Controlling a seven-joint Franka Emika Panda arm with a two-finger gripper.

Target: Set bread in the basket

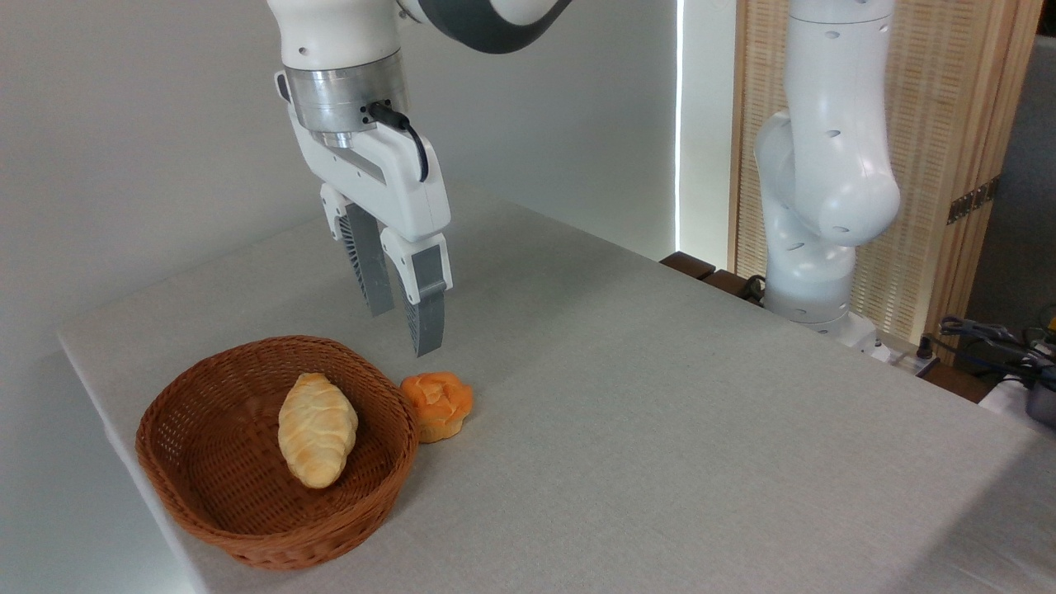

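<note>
The bread point(318, 429) lies inside the basket point(177, 462), resting lengthways on the woven floor, nearer the right wall than the left, so the task looks complete or all but complete. The end effector point(404, 322) hangs above the table point(660, 412), just beyond the basket's far right rim, empty, its two fingers fully open and holding nothing.

The risks from here are small but real. A small orange bun point(437, 403) sits on the table touching or almost touching the basket's right rim, directly below and slightly near of the fingertips. If the arm descends at all, the fingers may press on that bun or catch the rim, and a knock to the light wicker could slide or tip the basket towards the near left table edge, which is close. A straight lift upward avoids both. The loaf itself seems settled low enough that it should not roll out unaided
</note>
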